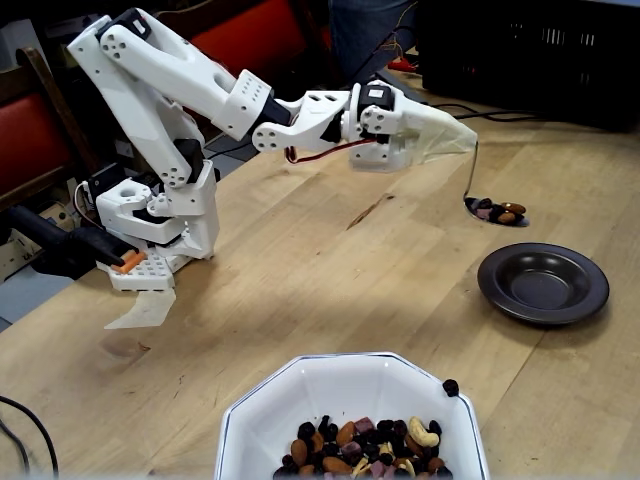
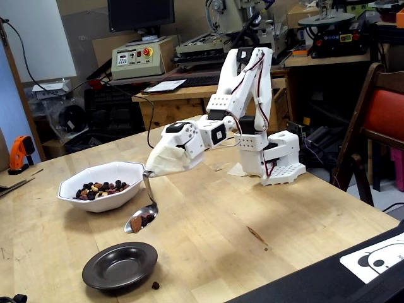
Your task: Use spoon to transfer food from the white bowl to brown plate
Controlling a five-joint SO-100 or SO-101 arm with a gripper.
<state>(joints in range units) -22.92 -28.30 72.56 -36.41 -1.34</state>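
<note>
Hovering loaded spoon above brown plate

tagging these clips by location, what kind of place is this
Most likely a workshop or makerspace. Behind the wooden table stand a control box with a red emergency-stop button and bench machinery; an orange power tool lies at the left edge. The arm's spoon demo looks improvised there.

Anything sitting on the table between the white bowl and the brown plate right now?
No. In both fixed views only bare wood lies between the white bowl and the brown plate; the loaded spoon hangs by the brown plate.
</note>
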